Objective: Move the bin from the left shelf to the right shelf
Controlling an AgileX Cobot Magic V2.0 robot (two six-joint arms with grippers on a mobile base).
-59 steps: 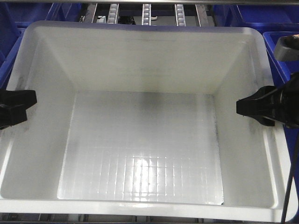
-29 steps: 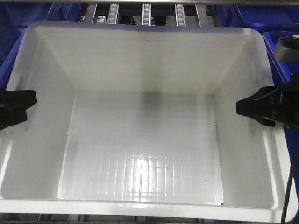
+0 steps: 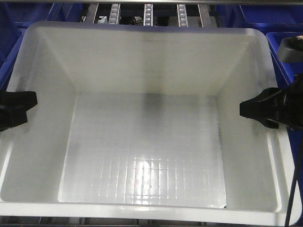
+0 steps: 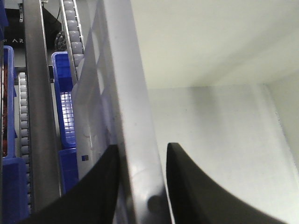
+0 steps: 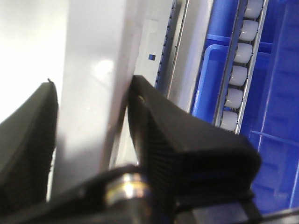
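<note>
The white bin (image 3: 142, 56) fills the front view, open side up, with a grid-textured floor and nothing inside. My left gripper (image 3: 21, 106) is shut on the bin's left rim. In the left wrist view the gripper (image 4: 142, 147) has one black finger outside the wall and one inside, with the rim (image 4: 126, 70) between them. My right gripper (image 3: 258, 109) is shut on the bin's right rim. In the right wrist view the gripper (image 5: 92, 84) straddles the rim (image 5: 98, 37) the same way. The bin's printed side is not visible.
Dark blue totes stand close on both sides: left (image 3: 9, 52) and right (image 3: 284, 42). Shelf roller tracks (image 3: 148, 12) run behind the bin. The left wrist view shows rollers (image 4: 72, 23) and a blue tote (image 4: 63, 107); the right wrist view shows rollers (image 5: 240, 70) and blue totes (image 5: 280, 93).
</note>
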